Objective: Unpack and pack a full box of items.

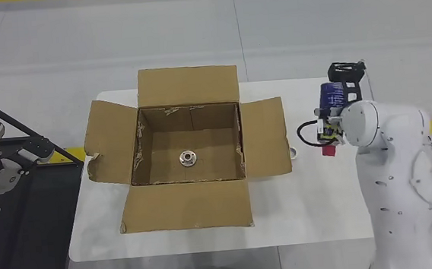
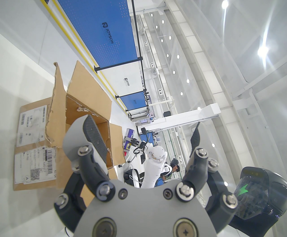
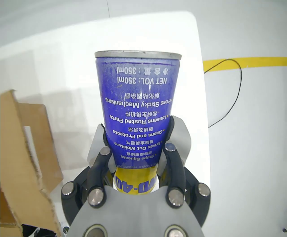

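Bright, even light falls from ceiling lamps (image 2: 262, 51), two flaring into long streaks. The white table (image 1: 313, 203) shines softly; the box (image 1: 187, 205) is shaded inside. Straight lines bow toward the edges.

The spray can (image 3: 136, 101) in the right tool (image 3: 137, 132) is deep blue with white lettering, yellow nearest the tool's grey plate (image 3: 134, 215) and silver-rimmed farthest from it. The tool's fingers (image 3: 98, 166) are black. The cardboard box (image 1: 188, 86) is plain brown, its labels (image 2: 31, 119) white with black print. The desk (image 1: 313, 203) is white.
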Robot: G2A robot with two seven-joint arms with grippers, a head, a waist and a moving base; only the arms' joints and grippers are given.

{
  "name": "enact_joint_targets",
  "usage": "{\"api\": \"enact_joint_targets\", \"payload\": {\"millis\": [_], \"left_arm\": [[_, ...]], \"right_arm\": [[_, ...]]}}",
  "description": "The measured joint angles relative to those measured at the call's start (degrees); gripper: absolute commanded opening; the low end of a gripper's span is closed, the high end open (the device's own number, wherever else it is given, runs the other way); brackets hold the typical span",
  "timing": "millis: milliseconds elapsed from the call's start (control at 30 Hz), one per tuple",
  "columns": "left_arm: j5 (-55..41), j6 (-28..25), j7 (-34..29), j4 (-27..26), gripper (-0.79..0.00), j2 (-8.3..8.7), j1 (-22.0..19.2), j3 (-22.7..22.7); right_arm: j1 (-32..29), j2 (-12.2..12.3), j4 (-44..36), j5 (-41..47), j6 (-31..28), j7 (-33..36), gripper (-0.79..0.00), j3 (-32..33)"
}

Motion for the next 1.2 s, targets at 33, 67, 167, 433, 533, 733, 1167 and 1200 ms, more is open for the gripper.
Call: {"api": "enact_joint_targets", "payload": {"millis": [33,67,167,433,533,733,1167,1200], "left_arm": [[0.0,0.0,0.0,0.0,0.0,0.0,0.0,0.0],[0.0,0.0,0.0,0.0,0.0,0.0,0.0,0.0],[0.0,0.0,0.0,0.0,0.0,0.0,0.0,0.0],[0.0,0.0,0.0,0.0,0.0,0.0,0.0,0.0],[0.0,0.0,0.0,0.0,0.0,0.0,0.0,0.0],[0.0,0.0,0.0,0.0,0.0,0.0,0.0,0.0],[0.0,0.0,0.0,0.0,0.0,0.0,0.0,0.0],[0.0,0.0,0.0,0.0,0.0,0.0,0.0,0.0]], "right_arm": [[0.5,-0.1,-1.2,0.6,0.0,0.0,-0.785,0.0],[1.1,-0.2,-2.7,1.5,0.0,0.0,-0.785,-0.1],[2.6,-0.8,-5.3,3.3,0.0,0.0,-0.785,-0.3],[7.4,-3.6,-5.1,10.3,3.7,-3.8,-0.785,-6.4],[10.3,-4.5,-3.3,14.7,3.2,-4.7,-0.785,-10.4],[14.8,-6.1,4.1,23.2,-0.6,-10.0,-0.785,-17.8],[19.6,-9.1,16.0,34.6,-10.7,-18.2,-0.785,-29.0],[19.8,-9.3,16.8,35.2,-11.2,-18.5,-0.785,-29.6]]}}
